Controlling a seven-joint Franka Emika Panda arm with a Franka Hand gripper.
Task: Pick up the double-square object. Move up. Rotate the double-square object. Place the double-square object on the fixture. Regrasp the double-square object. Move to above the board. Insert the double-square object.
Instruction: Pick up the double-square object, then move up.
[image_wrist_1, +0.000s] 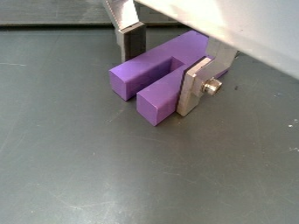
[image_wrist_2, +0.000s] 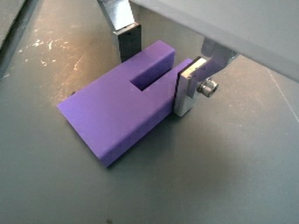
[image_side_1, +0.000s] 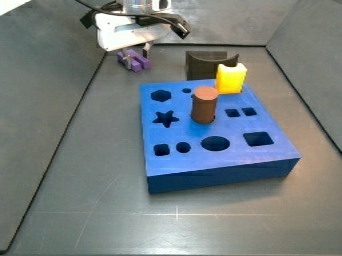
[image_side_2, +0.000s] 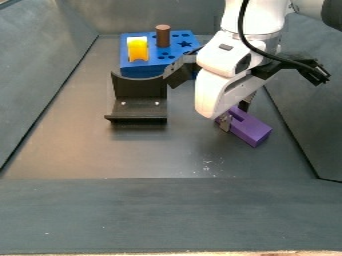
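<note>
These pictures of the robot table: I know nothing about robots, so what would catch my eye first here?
Probably the purple double-square object, lying on the grey floor with the gripper down around it, one silver finger on each side; whether they already pinch it is unclear. Next comes the big blue board with shaped holes, carrying a yellow block and a brown cylinder. The dark fixture sits on the floor right beside the board.

A: Wrist views?
B: Both look steeply down, close on the gripper (image_wrist_1: 163, 66) straddling the double-square object (image_wrist_2: 122, 109).
A: Side views?
B: Opposite ends, farther; both show the board (image_side_1: 214, 145) and the fixture (image_side_2: 138, 108).
</note>
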